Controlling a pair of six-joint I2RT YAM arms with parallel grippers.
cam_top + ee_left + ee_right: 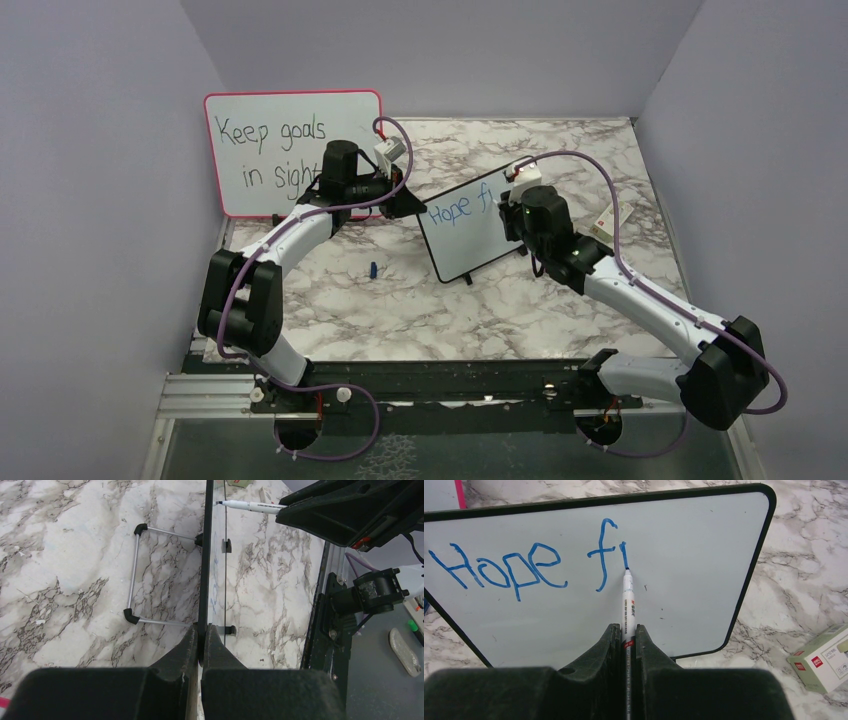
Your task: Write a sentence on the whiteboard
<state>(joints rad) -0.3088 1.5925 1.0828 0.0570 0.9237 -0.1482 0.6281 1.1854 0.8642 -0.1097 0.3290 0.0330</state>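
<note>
The small black-framed whiteboard (470,235) stands tilted on the marble table, seen face-on in the right wrist view (684,570) and edge-on in the left wrist view (205,555). My left gripper (203,632) is shut on the board's black edge. In my right gripper (627,629), a white marker (628,605) is clamped, its blue tip touching the board. The sentence (524,562) in blue reads "Hope f" plus a short stroke under the tip. From the left wrist the marker (250,506) shows meeting the board's face.
The larger pink-framed board (290,150) with black handwriting stands at the back left. A blue cap (372,269) lies on the marble in front of the boards. A small greenish box (826,657) sits right of the whiteboard. The board's wire stand (134,575) spreads behind it.
</note>
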